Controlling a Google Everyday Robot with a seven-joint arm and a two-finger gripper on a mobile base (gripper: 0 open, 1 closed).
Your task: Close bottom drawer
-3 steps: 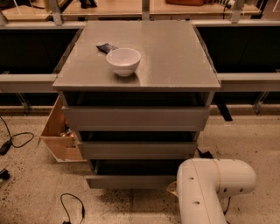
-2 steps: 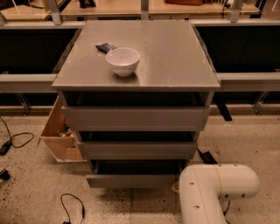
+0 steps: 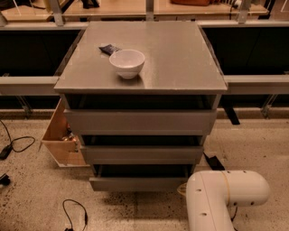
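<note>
We are on the approach: the bottom drawer (image 3: 137, 183) juts out at the foot of the drawer unit (image 3: 144, 122), with our white arm (image 3: 223, 198) just right of that foot. The gripper is mostly hidden, so we cannot tell its state. Next, we judge, it should meet the drawer's front panel and push straight in.

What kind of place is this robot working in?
Probably a robotics lab: grey drawer cabinet, loose floor cables, workbenches behind. Gripper mostly hidden; the white arm shows lower right.
</note>
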